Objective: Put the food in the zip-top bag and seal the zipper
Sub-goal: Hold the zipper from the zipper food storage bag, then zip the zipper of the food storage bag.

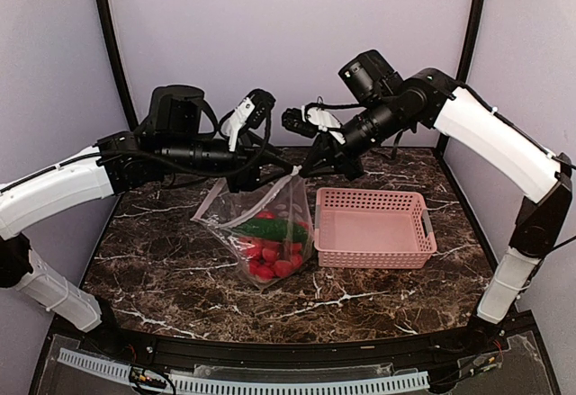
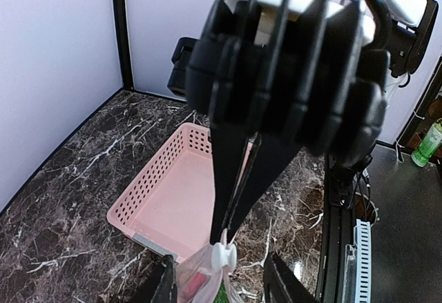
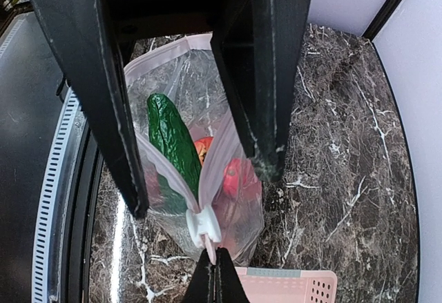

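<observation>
Loading looks finished: the red and green toy food [image 1: 270, 249] sits inside the clear spotted zip-top bag [image 1: 229, 215] — sealing is in hand. The right hand [image 3: 213, 270] is pinched narrow on the bag's corner by the white slider [image 3: 202, 224]; the left hand [image 3: 200, 199] stands wide around the whitish zipper strip [image 3: 221, 157]. Next, I judge, it must close on the slider and draw it along.

Glossy clear plastic zip-top bag [image 1: 261, 233] (crinkled), polished marble-look table [image 1: 162, 269]

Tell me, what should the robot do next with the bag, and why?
Probably pull the white slider along the zipper toward its open end. The cucumber and red berries are already inside the zip-top bag, the pink basket looks empty, and the mouth strips spread apart beyond the slider, so sealing seems to be what is left.
</observation>
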`<state>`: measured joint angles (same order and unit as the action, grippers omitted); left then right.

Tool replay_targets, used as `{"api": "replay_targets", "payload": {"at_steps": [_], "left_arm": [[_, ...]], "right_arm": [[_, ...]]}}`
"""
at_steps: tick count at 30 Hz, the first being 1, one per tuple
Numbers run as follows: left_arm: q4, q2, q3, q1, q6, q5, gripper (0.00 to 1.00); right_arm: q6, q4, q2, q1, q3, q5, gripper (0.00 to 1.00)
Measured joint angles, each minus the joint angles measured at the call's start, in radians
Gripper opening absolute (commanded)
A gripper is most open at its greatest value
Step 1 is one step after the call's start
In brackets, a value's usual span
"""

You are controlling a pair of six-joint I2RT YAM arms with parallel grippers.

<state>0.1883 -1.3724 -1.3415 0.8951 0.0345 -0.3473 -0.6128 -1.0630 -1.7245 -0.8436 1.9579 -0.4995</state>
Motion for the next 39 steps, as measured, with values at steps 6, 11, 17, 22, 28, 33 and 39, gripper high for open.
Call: {"api": "replay_targets", "payload": {"at_steps": [6, 11, 17, 22, 28, 33, 39], "left_arm": [[0.000, -0.025, 0.000, 0.000, 0.002, -0.018, 0.33], [-0.005, -0.049, 0.000, 0.000, 0.006, -0.034, 0.24], [-0.021, -0.056, -0.001, 0.000, 0.011, -0.031, 0.13], [-0.027, -0.056, -0.001, 0.000, 0.019, -0.029, 0.02], [-0.029, -0.050, 0.006, 0.001, 0.025, -0.013, 0.01], [-0.055, 0.003, 0.066, 0.006, 0.026, 0.029, 0.01], [-0.060, 0.114, 0.175, 0.008, 0.033, 0.109, 0.01]], "right_arm": [[0.014, 0.000, 0.000, 0.000, 0.000, -0.005, 0.00], [0.024, -0.001, 0.000, 0.000, 0.006, -0.005, 0.00], [0.028, -0.003, 0.000, 0.000, 0.006, -0.005, 0.00], [0.029, -0.002, 0.000, 0.000, 0.006, -0.004, 0.00], [0.029, 0.010, 0.000, 0.005, 0.000, -0.002, 0.00], [0.029, 0.044, 0.000, 0.016, -0.018, -0.039, 0.00], [0.029, 0.083, 0.011, 0.040, -0.040, -0.075, 0.00]]}}
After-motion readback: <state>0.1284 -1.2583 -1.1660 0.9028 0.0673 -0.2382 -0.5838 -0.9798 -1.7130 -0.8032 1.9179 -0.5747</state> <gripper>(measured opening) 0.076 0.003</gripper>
